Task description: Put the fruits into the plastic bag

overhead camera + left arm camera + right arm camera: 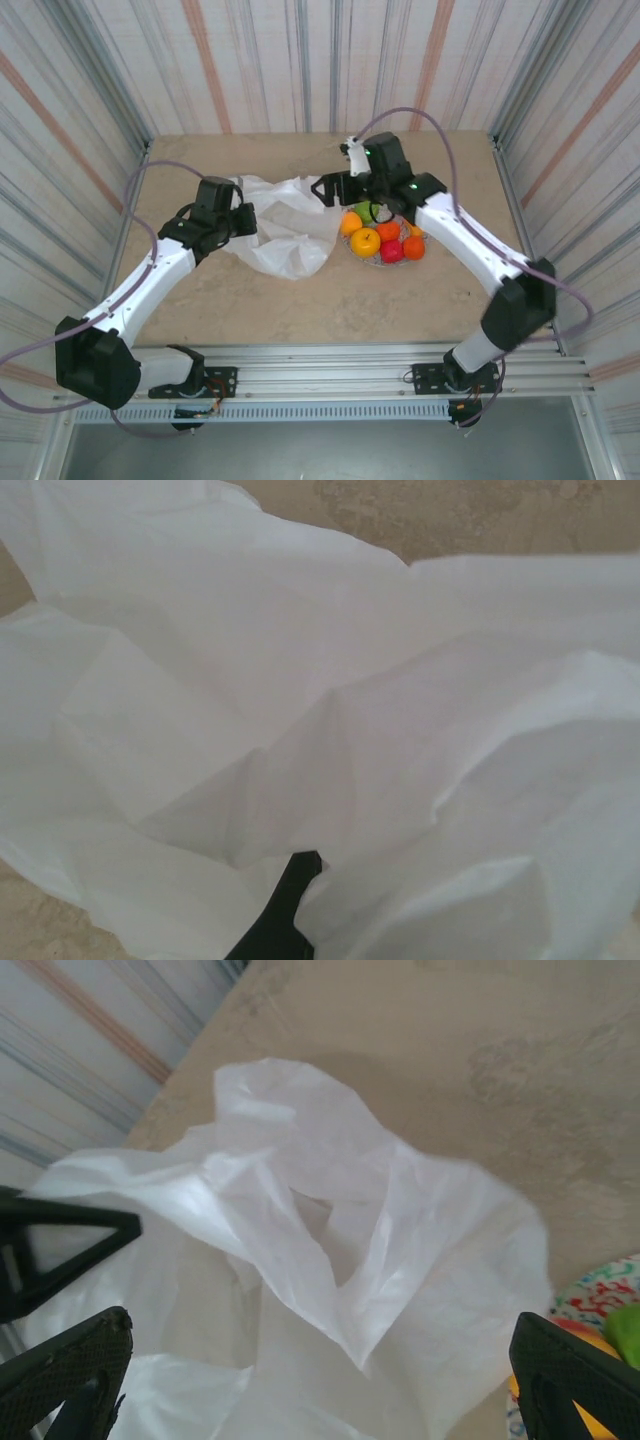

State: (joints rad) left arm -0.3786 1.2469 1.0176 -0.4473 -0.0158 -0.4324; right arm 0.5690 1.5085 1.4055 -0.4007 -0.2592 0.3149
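Pinching wrinkly, translucent plastic bag (285, 238), left claw (243, 218) is clenched; right claw (320, 1330) released.

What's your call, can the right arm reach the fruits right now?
Probably yes. The right end effector is open and sits right beside the fruits, with nothing lying between them; the bag is on its other side.
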